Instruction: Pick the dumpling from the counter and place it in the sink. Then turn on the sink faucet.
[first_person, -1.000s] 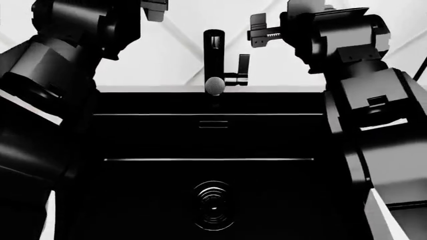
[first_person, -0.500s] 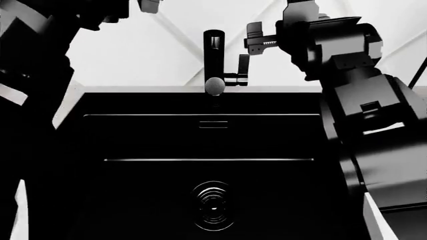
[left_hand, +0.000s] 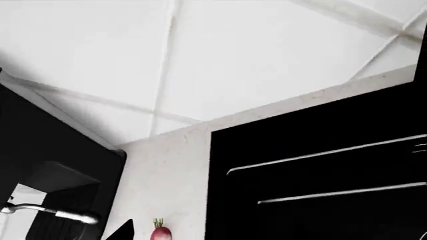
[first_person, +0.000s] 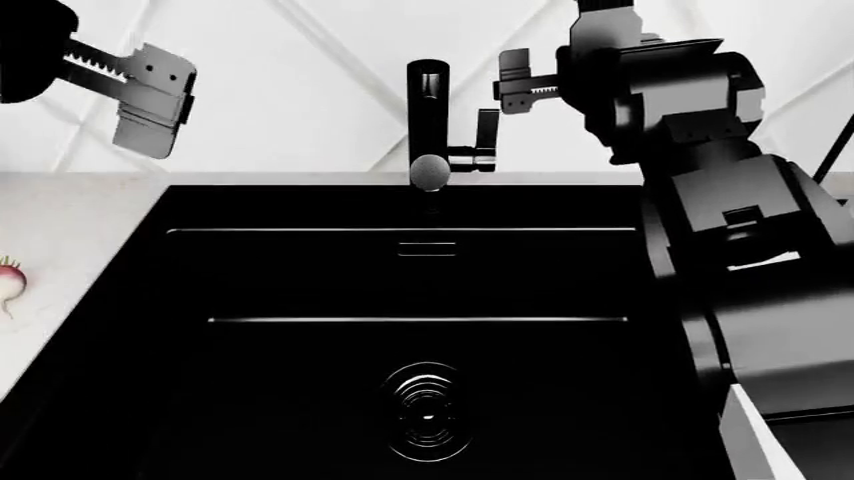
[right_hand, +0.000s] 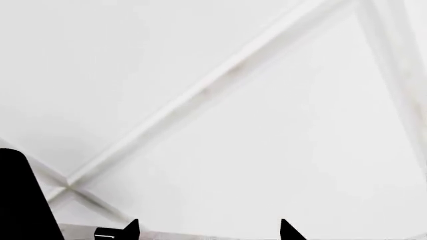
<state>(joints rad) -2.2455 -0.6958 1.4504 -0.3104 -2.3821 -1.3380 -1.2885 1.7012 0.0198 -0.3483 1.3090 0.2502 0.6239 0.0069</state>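
Kitchen, black sink (first_person: 267, 280), faucet (first_person: 427, 120), speckled white counter (first_person: 54, 220), tiled wall (first_person: 307, 90)

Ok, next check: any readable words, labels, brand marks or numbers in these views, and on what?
None. The sink faucet, sink, counter, both grippers (left, right) and the tiled wall carry no lettering, digits or logos.

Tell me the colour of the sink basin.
Black, clearest in the head view: sink.
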